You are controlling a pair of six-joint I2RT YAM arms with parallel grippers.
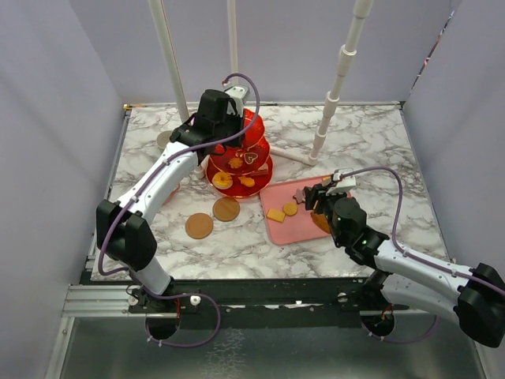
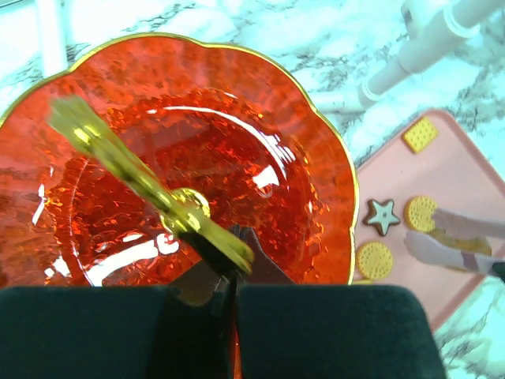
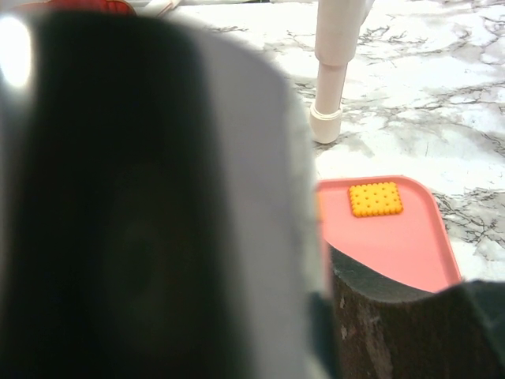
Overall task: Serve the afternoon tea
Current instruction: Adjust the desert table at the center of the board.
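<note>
The red three-tier stand (image 1: 254,147) stands at the table's back middle, with cookies (image 1: 223,180) on its lower tiers. My left gripper (image 1: 218,110) is above it, shut beside the gold finial (image 2: 189,215); the top tier (image 2: 260,142) is bare. My right gripper (image 1: 309,196) hovers low over the pink tray (image 1: 278,230); its fingers (image 2: 443,253) are half open with a tan cookie (image 2: 465,243) between them. Two brown coasters (image 1: 199,226) (image 1: 226,209) lie in front of the stand. A pale green mug (image 1: 163,140) is partly hidden behind the left arm. The pink mug is hidden.
On the tray lie a square cookie (image 1: 276,214), a round one (image 1: 290,208), a star cookie (image 2: 384,215) and another square one (image 3: 375,198). White pipe posts (image 1: 327,110) (image 1: 170,55) rise at the back. Grey walls close in on both sides.
</note>
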